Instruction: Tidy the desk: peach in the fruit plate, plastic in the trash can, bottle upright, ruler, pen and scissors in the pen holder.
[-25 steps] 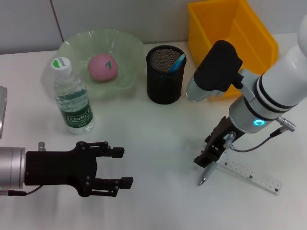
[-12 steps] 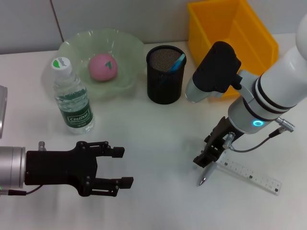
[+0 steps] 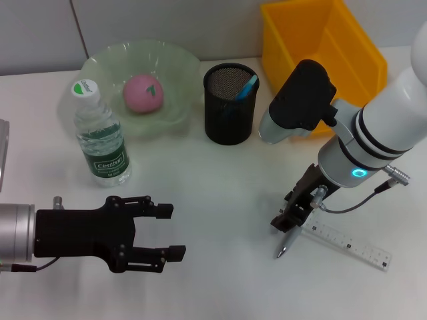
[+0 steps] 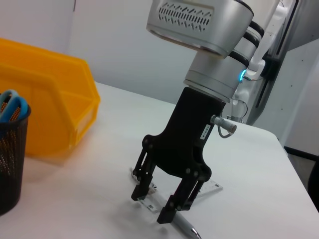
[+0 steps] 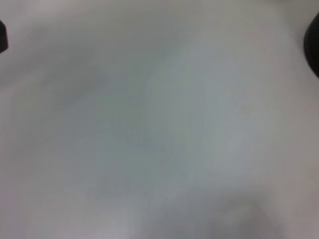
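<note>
Right gripper down over the ruler, ready to pick it up for the holder.

The right gripper stands on the bench with fingers apart, straddling the ruler where it crosses the pen near the front right edge; left gripper idles open at front left.

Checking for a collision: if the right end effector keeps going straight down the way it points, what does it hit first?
Probably the pen, lying on the desk under the open right end effector, with the ruler crossing it. Exact depth is unclear.
</note>
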Available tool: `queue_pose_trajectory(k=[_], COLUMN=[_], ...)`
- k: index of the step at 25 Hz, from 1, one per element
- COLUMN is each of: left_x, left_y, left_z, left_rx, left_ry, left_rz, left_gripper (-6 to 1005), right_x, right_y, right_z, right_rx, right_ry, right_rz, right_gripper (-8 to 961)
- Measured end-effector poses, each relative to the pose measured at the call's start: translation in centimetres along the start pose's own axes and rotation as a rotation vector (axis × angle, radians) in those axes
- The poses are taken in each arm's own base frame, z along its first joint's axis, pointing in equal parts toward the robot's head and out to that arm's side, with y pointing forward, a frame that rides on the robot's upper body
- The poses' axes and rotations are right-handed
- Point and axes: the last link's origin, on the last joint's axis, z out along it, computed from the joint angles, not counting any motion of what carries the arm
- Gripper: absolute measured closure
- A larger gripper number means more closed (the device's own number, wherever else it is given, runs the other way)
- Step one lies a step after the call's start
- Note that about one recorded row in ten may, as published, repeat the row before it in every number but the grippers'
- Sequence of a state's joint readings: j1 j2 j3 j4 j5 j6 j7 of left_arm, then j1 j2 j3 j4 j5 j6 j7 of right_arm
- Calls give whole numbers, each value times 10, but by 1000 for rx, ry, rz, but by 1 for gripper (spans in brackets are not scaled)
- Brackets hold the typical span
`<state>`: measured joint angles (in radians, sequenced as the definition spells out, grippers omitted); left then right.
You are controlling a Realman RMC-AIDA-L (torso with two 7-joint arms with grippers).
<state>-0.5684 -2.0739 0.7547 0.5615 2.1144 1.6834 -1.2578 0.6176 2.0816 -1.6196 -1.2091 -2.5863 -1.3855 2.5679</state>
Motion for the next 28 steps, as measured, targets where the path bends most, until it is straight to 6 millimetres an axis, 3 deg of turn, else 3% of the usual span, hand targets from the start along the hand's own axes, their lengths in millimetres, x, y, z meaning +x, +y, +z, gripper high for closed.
queue_pose_trajectory(k=[3, 14, 19, 23, 28], left_x=[0, -1, 0, 1, 2], left_y=[0, 0, 0, 0, -1], left_z=[-1, -1, -1, 0, 0], left_rx=[0, 1, 0, -1, -3], left_ry=[2, 4, 3, 3, 2], left_rz=[-1, -3, 0, 2, 4], left_gripper=[192, 192, 193, 193, 193], right_x=[0, -4, -19, -35, -53], right_y=[-1, -1, -5, -7, -17], right_z=[0, -8, -42, -83, -120], right_rx=[0, 0, 13, 27, 91], right_ry=[-1, -22, -136, -306, -548], right_rz=[3, 6, 22, 24, 26], right_gripper=[311, 576, 573, 571, 567])
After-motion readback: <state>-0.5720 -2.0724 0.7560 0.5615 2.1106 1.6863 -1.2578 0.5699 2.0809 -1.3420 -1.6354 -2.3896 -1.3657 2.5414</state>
